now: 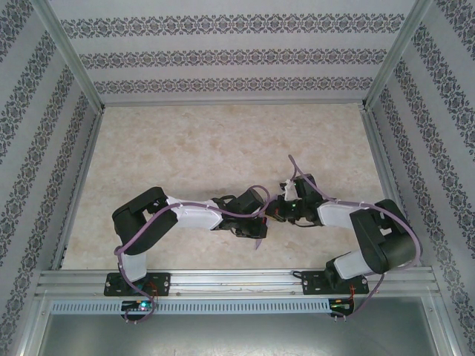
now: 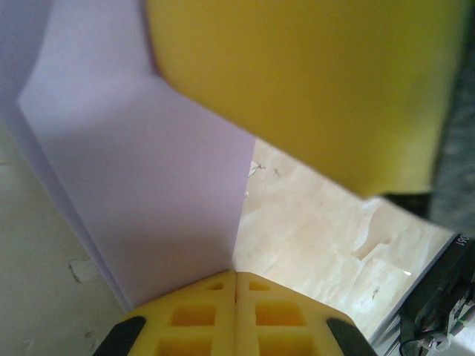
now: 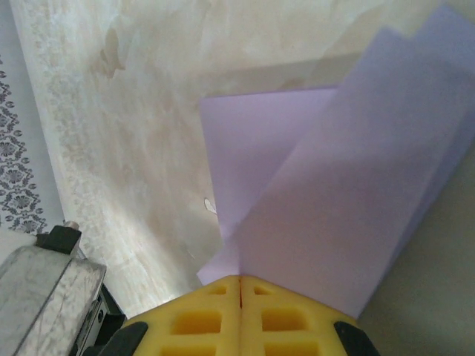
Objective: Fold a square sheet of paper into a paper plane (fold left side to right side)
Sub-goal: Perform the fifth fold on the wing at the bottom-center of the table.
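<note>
The square sheet of paper (image 2: 141, 185) is lavender and held up off the table between both grippers. In the left wrist view my left gripper (image 2: 236, 273) is shut on its edge, and the sheet rises up and to the left from the seam of the yellow fingers. A big yellow finger (image 2: 312, 81) of the other gripper stands close above. In the right wrist view my right gripper (image 3: 240, 278) is shut on the paper (image 3: 334, 208), which is folded into overlapping layers. From above, the left gripper (image 1: 256, 222) and the right gripper (image 1: 280, 210) meet at the table's near middle.
The beige marbled table (image 1: 223, 148) is walled by patterned panels on three sides. An aluminium rail (image 1: 237, 278) with both arm bases runs along the near edge. Purple cables (image 1: 245, 199) loop over the arms. A metal block (image 3: 44, 278) sits at the lower left of the right wrist view.
</note>
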### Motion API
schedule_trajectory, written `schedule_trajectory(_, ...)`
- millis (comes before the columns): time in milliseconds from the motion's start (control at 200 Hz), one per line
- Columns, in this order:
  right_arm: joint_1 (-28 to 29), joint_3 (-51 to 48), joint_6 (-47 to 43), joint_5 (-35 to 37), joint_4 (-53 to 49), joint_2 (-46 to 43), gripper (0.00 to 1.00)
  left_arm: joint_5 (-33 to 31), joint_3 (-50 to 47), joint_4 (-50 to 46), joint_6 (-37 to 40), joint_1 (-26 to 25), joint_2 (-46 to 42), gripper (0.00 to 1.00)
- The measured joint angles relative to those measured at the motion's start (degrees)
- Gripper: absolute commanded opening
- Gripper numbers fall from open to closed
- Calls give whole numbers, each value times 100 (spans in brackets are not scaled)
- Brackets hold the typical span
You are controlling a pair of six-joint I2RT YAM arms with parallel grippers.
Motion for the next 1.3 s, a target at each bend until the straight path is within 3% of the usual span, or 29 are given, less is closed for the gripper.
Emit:
schedule_trajectory(595,90,192,-136,210,-227,413,0,-9,0,-61,-2,-2,-85,6)
schedule_trajectory(799,90,240,-221,247,-328,422,0,190,0,-170,-101,85,-507,7)
schedule_trajectory(1009,127,273,-223,278,-391,428,0,688,-278,527,-621,155,-901,7)
schedule_trajectory(1299,153,304,-256,308,-444,435,0,1176,-739,1224,-1224,153,-450,6)
